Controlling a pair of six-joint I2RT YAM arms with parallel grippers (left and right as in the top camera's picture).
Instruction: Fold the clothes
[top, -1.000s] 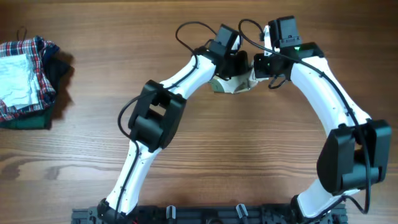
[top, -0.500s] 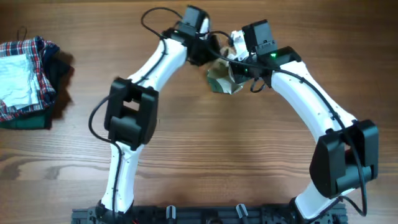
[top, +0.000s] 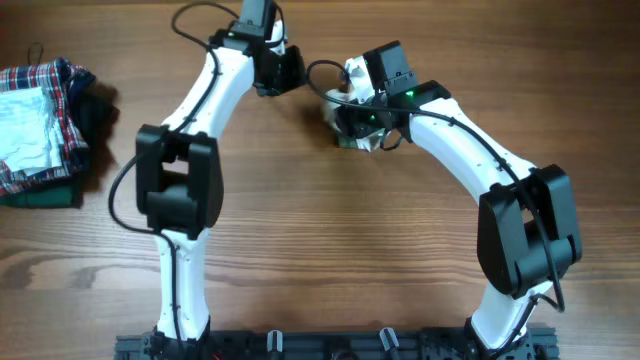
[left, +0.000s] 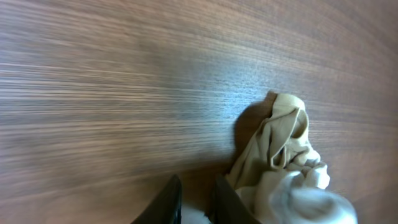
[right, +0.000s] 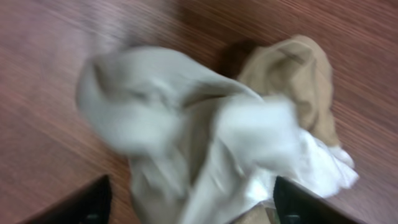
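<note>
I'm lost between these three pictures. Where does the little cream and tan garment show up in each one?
Overhead: the garment is a crumpled heap at top centre, just right of the middle.
Left wrist: the garment is at lower right, lying on the wood.
Right wrist: the garment fills the middle, blurred.
Shared landmark: the wooden table under it, and the garment's tan part.

Brown wood-grain table (top: 400, 260), seemingly evenly lit.

My left arm (top: 212, 90) and right arm (top: 460, 150) are white, with bulky black joint housings (top: 180, 185), looping black cables (top: 178, 18), small green lights (top: 408, 96)
</note>
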